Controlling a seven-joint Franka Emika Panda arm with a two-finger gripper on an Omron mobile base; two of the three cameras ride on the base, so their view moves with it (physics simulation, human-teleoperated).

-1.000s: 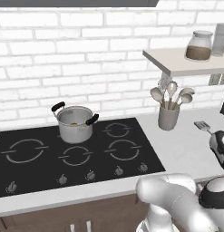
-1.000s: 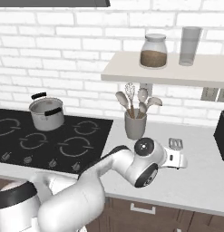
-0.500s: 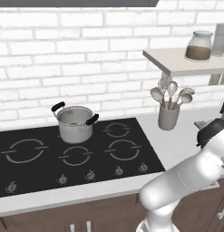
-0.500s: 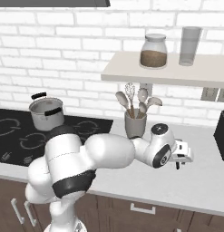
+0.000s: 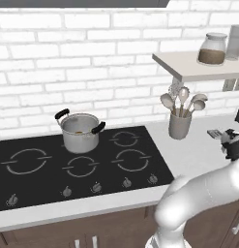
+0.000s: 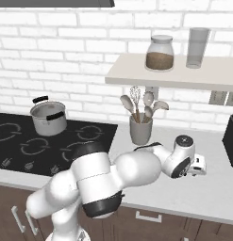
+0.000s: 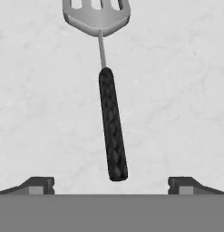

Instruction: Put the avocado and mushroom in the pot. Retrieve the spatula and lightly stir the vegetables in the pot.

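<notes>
Now your gripper point(image 7: 111, 183) hangs above the spatula point(image 7: 106, 86), its fingers spread wide to either side of the black handle's end and holding nothing. The spatula lies flat on the pale worktop point(image 7: 186, 90) toward its right end, well apart from the pot point(image 5: 80, 131) on the stovetop point(image 5: 38, 179). It looks light and stiff, with a thin, rounded handle that could roll or twist. Take hold at the textured black grip, around its middle, not on the bare metal neck or the slotted head.
</notes>
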